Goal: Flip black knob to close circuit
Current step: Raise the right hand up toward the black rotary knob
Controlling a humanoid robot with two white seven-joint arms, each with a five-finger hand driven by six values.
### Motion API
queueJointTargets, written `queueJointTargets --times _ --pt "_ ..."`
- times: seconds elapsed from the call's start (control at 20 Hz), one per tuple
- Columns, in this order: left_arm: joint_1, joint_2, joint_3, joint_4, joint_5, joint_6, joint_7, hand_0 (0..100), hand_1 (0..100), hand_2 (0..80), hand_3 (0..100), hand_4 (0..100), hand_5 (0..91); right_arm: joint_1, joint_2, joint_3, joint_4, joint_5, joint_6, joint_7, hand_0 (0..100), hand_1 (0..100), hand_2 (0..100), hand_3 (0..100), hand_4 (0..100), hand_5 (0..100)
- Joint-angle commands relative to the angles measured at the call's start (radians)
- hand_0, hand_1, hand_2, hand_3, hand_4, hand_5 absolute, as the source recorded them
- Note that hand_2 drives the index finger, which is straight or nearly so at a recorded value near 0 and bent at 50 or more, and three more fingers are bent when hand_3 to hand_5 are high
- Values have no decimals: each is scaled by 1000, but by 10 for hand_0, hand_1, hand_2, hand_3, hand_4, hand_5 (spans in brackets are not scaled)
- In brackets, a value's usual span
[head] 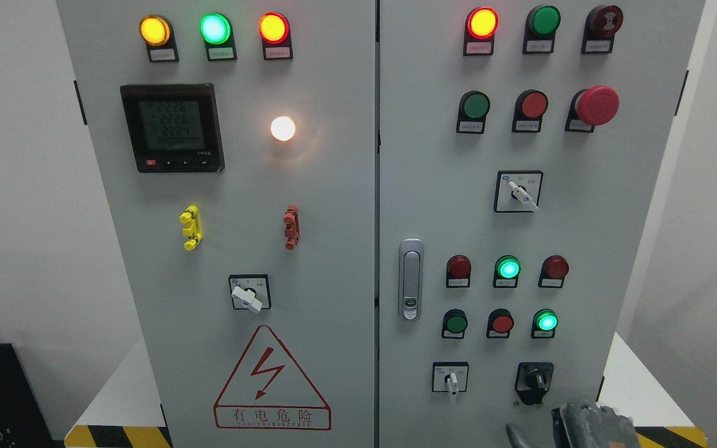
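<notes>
The black knob [534,381] sits low on the right door of the grey control cabinet [309,249], on a black square plate, its handle pointing down and slightly left. My right hand [589,426] shows only as a grey metal part at the bottom edge, just below and right of the knob and apart from it. The rest of it is cut off by the frame. My left hand is out of view.
A white selector switch [451,380] sits left of the knob. Rows of red and green buttons and lamps [508,268] sit above it. A door handle [411,280] is at the door's left edge. A white selector [519,193] is higher up.
</notes>
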Motion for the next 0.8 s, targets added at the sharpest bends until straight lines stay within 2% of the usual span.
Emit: queueJointTargets --times 0.0,0.75 --pt "1 0 0 1 -2 0 1 120 556 0 0 0 0 -26 -4 -39 46 -3 -2 4 0 0 950 1000 884 886" --pt "1 0 0 1 1 0 1 120 556 0 0 0 0 -72 -3 -34 90 0 10 1 0 0 952 1000 882 888"
